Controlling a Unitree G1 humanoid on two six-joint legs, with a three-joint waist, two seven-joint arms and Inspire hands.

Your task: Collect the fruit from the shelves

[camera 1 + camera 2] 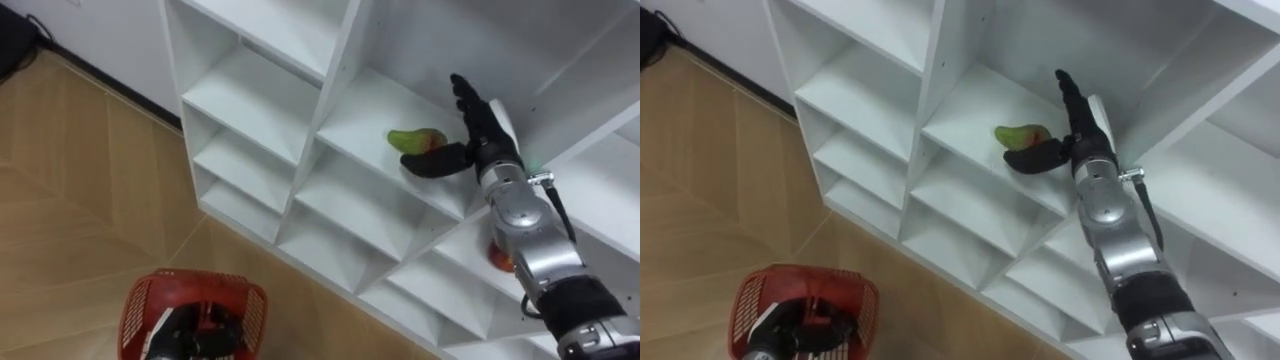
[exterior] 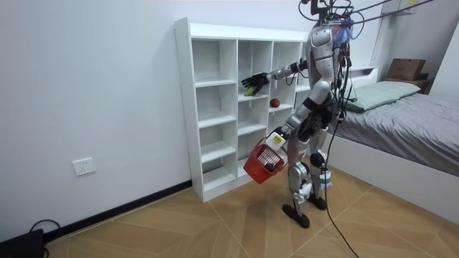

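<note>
While my left robot hand (image 1: 190, 328) grips the red plastic basket (image 1: 140, 300) at lower left, my open right robot hand (image 1: 485, 135) sits beside the ungrasped green fruit (image 1: 412, 140).

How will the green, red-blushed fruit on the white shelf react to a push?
The green, red-blushed fruit looks rounded, so it may roll on the white shelf. Its plump outline suggests rigidity; cupping with the open right hand seems safer.
</note>
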